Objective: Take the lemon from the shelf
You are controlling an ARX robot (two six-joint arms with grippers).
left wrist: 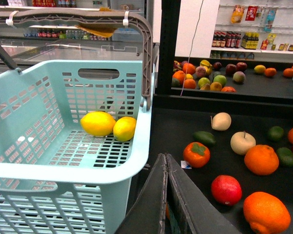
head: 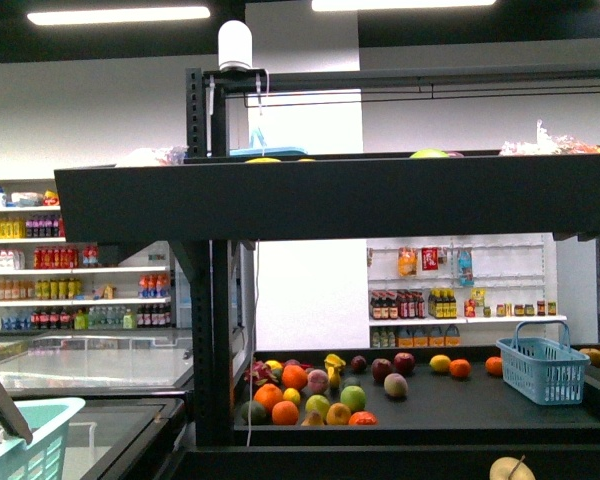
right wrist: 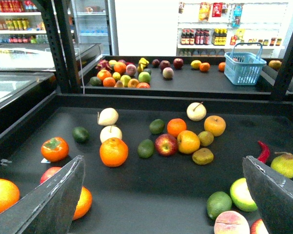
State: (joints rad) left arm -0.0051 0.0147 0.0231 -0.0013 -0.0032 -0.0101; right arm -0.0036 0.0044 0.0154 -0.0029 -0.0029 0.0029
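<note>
— Left gripper (left wrist: 167,195): what does it look like?
— Its two dark fingers are pressed together in the left wrist view, with nothing between them. It hangs beside a pale green basket (left wrist: 63,165), over the shelf (left wrist: 195,122) tray.
— And the right gripper (right wrist: 161,195)?
— Spread wide and holding nothing. One finger (right wrist: 49,200) shows at each side of the right wrist view, cut off by the picture edge. It hovers over the fruit on the tray.
— Where are the lemons?
— Two lemons (left wrist: 98,123) lie in the green basket, touching each other. I cannot pick out a lemon for sure among the fruit on the tray. A yellow-orange round fruit (right wrist: 188,142) sits next to a red apple (right wrist: 166,144) in the middle, but that is not oval.
— What is hard to see?
— In the front view, a wide black upper tray (head: 330,195) blocks the middle. Only the tops of things on it peek over. The green basket is cut off at the bottom corner. A pale apple (head: 511,468) is half out of the picture.
— Any words to read?
— Bottles and jars stand on white shelves (head: 460,320) far back, but their labels are too small to read.
— Anything else?
— A blue basket (right wrist: 244,67) sits on the far tray near a pile of fruit.
</note>
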